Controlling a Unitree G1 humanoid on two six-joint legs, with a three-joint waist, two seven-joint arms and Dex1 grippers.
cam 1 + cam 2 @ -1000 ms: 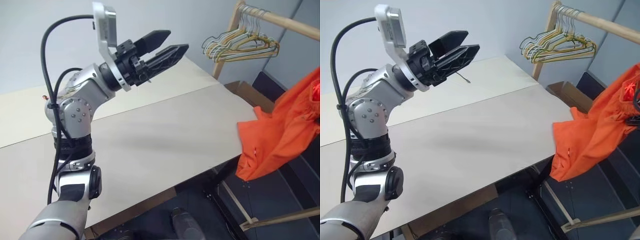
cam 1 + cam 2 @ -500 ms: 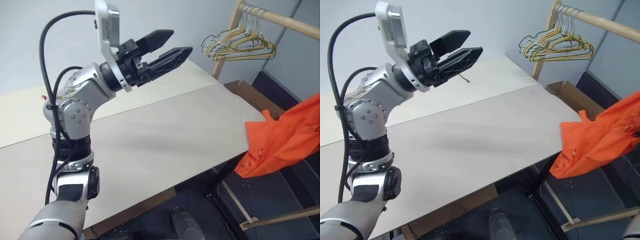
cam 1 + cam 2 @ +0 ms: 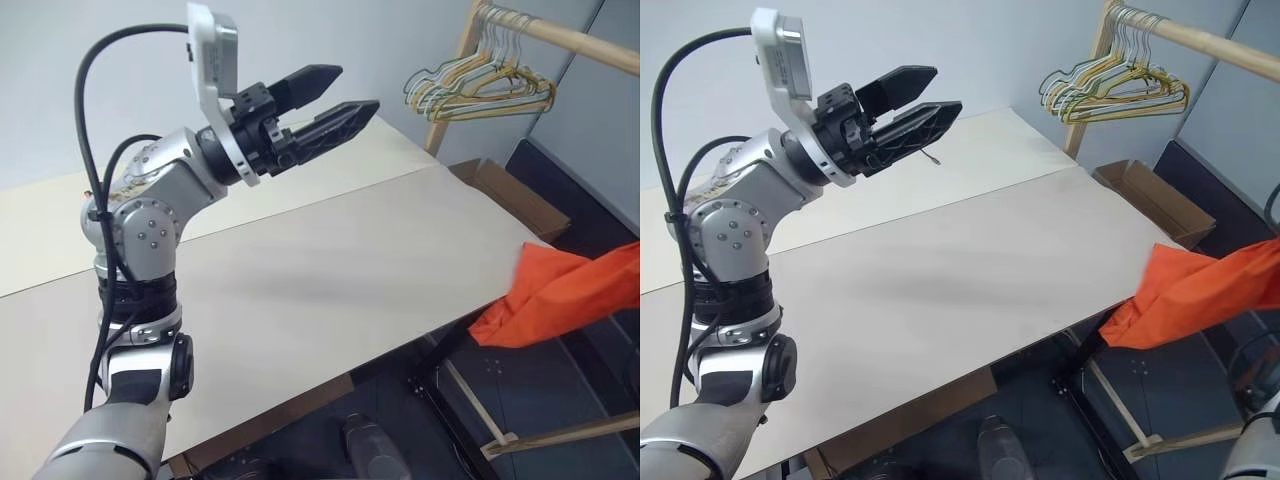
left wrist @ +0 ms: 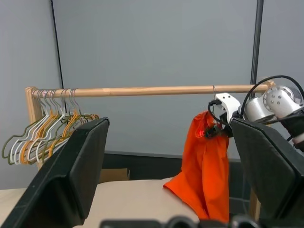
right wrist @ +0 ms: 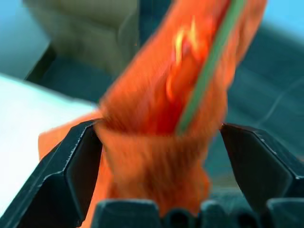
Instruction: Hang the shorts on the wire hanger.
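Shorts (image 5: 156, 137) hung between the spread fingers of the right end effector (image 5: 161, 156), released, at the head view's lower right off the tabletop (image 3: 330, 270) edge, and ought to settle on the wire hanger (image 5: 209, 71) before withdrawal; left end effector (image 3: 335, 95) gaped empty.

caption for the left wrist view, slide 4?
Orange shorts hang from the wooden rail beside the right gripper, seen between the open left gripper's fingers.
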